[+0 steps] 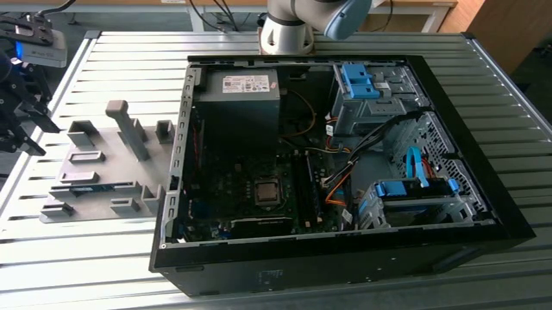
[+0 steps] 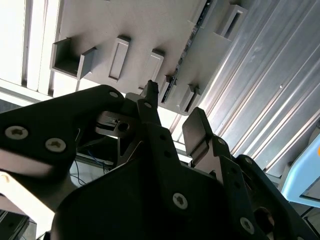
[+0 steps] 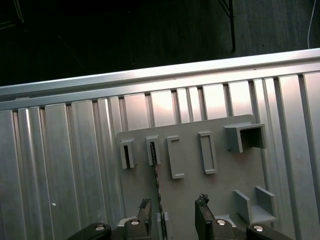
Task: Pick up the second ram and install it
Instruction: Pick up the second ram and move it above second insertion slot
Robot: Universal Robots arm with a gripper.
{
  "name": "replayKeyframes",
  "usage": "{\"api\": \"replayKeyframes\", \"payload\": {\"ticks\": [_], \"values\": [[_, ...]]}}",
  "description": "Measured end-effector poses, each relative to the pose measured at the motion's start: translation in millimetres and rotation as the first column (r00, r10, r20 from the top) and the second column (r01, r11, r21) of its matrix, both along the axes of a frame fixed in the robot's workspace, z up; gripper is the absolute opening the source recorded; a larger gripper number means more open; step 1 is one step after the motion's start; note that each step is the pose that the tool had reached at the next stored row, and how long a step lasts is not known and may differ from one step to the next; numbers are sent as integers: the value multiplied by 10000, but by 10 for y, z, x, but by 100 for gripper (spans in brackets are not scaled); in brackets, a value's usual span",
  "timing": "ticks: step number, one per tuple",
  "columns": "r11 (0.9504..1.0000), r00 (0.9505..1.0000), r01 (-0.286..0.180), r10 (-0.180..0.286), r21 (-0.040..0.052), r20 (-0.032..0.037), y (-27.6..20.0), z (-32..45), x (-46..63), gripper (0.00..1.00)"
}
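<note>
The second ram (image 1: pixel 90 188) is a thin blue stick standing on edge in a slot of the grey holder plate (image 1: pixel 103 139), at the exterior view's left. In the first wrist view it appears edge-on as a dark line (image 3: pixel 157 192). My gripper (image 3: pixel 173 205) hovers over the plate, open, with the stick's near end between its two dark fingers (image 3: pixel 145 209) and closer to one of them. I cannot tell whether it touches either finger. The second wrist view shows the ram (image 2: pixel 187 50) running away from the open gripper (image 2: pixel 175 112). Nothing is held.
An open black computer case (image 1: pixel 483 213) lies on the slatted metal table (image 1: pixel 86 258), its motherboard (image 1: pixel 250 187) facing up, with blue drive cages (image 1: pixel 362 81) at the exterior view's right. Upright grey blocks (image 1: pixel 129 126) rise from the holder plate. The arm's base (image 1: pixel 289 32) stands behind the case.
</note>
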State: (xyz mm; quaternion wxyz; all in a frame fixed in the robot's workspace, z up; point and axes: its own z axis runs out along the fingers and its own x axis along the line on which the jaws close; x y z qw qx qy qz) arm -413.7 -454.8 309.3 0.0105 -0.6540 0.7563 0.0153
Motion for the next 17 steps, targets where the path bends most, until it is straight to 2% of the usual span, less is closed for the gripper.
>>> {"api": "replayKeyframes", "payload": {"ticks": [3, 8, 17], "values": [[10000, 10000, -16, 16, 2, 2, -1, -20, 0, 47], [9977, 9977, -679, 679, 2, -1, -1, -67, 0, 47], [9977, 9977, -681, 681, 2, 0, -1, -226, 0, 47]]}}
